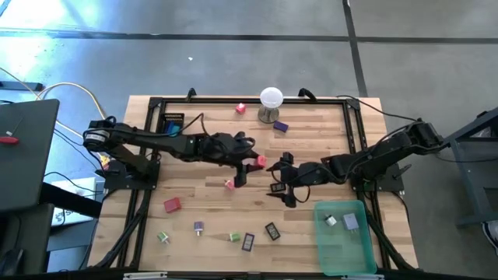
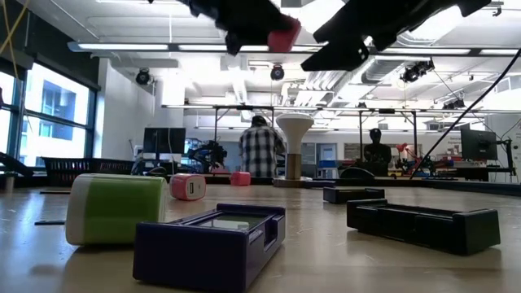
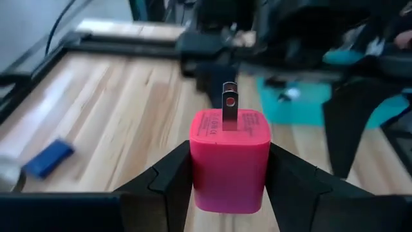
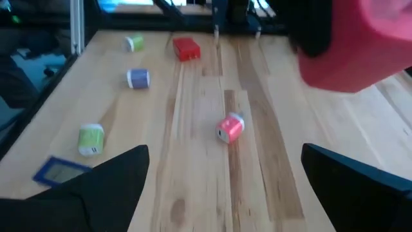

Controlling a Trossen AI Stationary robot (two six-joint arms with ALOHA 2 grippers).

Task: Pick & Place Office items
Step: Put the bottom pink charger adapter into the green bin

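Charger [image 3: 228, 160] base hidden between left fingers [image 3: 168, 179]

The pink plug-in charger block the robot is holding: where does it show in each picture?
High view: pink plastic charger block at table centre, in the left end effector.
Low view: top centre, held aloft.
Left wrist view: centre, between fingers.
Right wrist view: upper right, blurred.
Shared landmark: teal bin.

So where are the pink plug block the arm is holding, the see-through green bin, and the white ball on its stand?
pink plug block [image 3: 228, 164]: left wrist view, front face.
see-through green bin [image 1: 342, 247]: high view, bare floor.
white ball on its stand [image 1: 271, 97]: high view, ball's top.
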